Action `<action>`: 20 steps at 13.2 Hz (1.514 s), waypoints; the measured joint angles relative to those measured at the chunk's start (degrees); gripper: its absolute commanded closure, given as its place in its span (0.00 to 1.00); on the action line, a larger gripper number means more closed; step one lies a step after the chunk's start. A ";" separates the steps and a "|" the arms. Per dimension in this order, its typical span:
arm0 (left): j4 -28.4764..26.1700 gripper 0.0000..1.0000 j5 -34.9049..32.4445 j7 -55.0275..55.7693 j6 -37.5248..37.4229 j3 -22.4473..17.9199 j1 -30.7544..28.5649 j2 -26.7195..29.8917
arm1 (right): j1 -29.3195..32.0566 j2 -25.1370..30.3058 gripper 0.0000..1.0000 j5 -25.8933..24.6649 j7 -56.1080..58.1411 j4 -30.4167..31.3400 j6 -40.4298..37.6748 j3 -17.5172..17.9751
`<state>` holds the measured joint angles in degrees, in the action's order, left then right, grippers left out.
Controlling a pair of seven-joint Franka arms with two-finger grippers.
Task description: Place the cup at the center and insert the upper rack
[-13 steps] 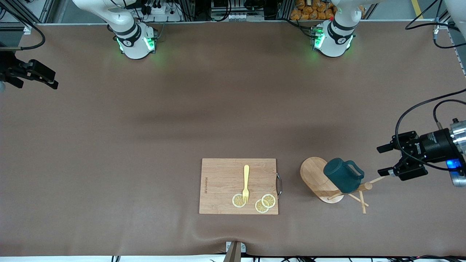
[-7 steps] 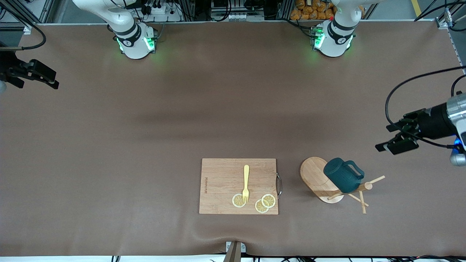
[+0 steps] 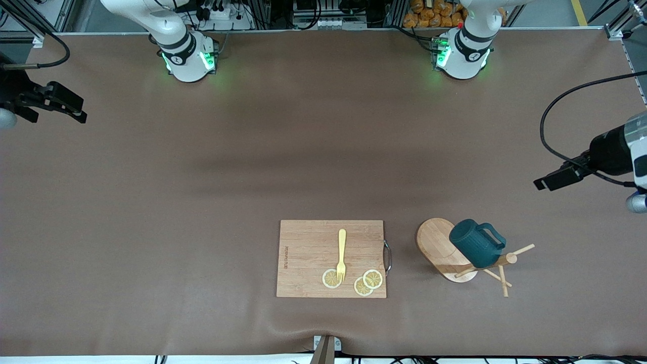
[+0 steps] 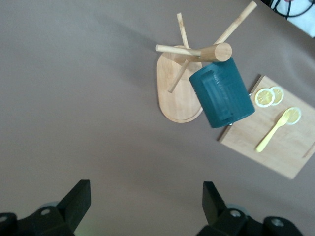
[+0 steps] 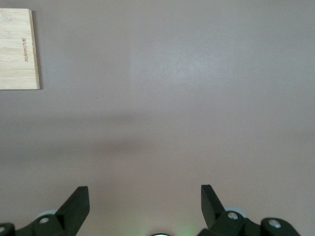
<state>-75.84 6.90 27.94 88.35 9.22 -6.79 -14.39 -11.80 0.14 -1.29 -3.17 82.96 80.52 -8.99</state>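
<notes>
cup (image 3: 475,245): hangs tilted on upper rack (image 3: 445,250), inside hidden | rack: beside cutting board (image 3: 308,253) with fork (image 3: 341,254), lemon slices (image 3: 368,282) | left gripper (image 4: 142,206): fingers apart, empty, over bare table | right gripper (image 5: 143,204): fingers apart, empty, waits

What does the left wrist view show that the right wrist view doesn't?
Only the left wrist view: the cup hanging on the rack, the fork, the lemon slices, and the open left gripper. Only the right wrist view: the open right gripper over bare table, nothing between its fingers. Both: part of the cutting board.
</notes>
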 measured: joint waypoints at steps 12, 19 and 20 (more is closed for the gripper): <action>-1.06 0.00 -13.08 -12.46 -2.91 6.32 -0.29 3.98 | 1.21 -0.05 0.00 -0.04 -0.01 -0.35 -3.17 -1.32; -9.29 0.00 -10.67 -16.86 1.68 1.34 -0.10 10.10 | 7.25 -1.87 0.00 0.02 0.66 1.41 0.15 1.64; -9.96 0.00 -10.54 -16.86 1.77 0.53 0.37 10.73 | 8.70 -1.89 0.00 0.03 0.67 1.54 0.43 3.62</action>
<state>-85.79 -3.63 11.08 90.12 9.76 -6.43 -3.66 -3.10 -1.75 -1.26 -2.50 84.50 80.95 -5.37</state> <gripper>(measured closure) 0.000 0.000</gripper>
